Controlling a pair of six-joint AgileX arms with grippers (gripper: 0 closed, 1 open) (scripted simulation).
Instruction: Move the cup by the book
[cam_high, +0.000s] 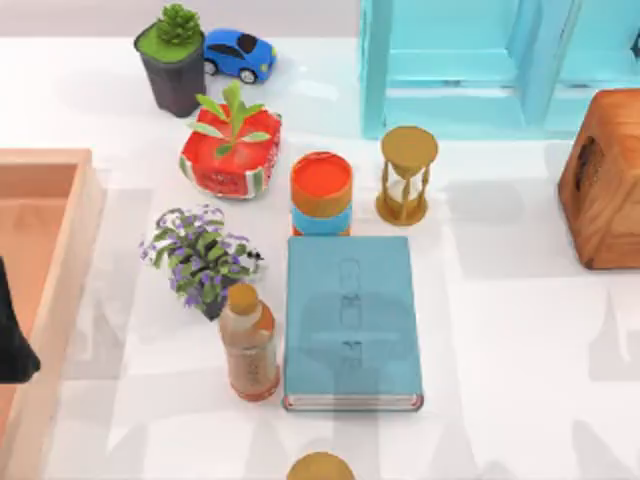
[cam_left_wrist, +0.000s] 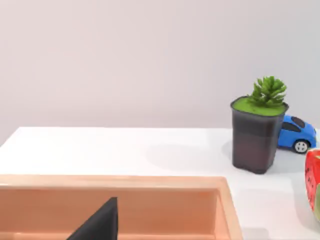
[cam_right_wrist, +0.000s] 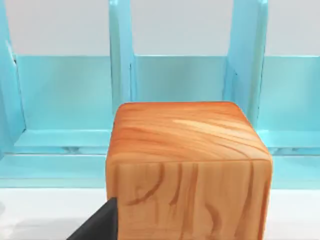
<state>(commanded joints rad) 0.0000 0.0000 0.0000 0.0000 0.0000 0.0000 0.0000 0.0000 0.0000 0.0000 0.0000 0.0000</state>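
The book (cam_high: 350, 320) lies flat in the middle of the table, light blue with white page edges toward the front. The cup (cam_high: 320, 468), copper-brown and round, stands just in front of the book at the top view's bottom edge, cut off by the frame. My left gripper (cam_high: 12, 345) is a dark shape at the far left, over the wooden tray; a dark part of it (cam_left_wrist: 100, 225) points into the tray in the left wrist view. A dark part of my right gripper (cam_right_wrist: 97, 225) sits in front of a wooden box.
Behind the book stand an orange-topped cylinder (cam_high: 321, 193) and an hourglass (cam_high: 407, 175). A bottle (cam_high: 249, 342) and a purple-flowered plant (cam_high: 200, 255) flank its left. A watermelon pot (cam_high: 230, 150), dark succulent pot (cam_high: 172, 65), blue toy car (cam_high: 240, 53), cyan shelf (cam_high: 480, 60), wooden box (cam_high: 605, 180) and tray (cam_high: 40, 260) ring the table.
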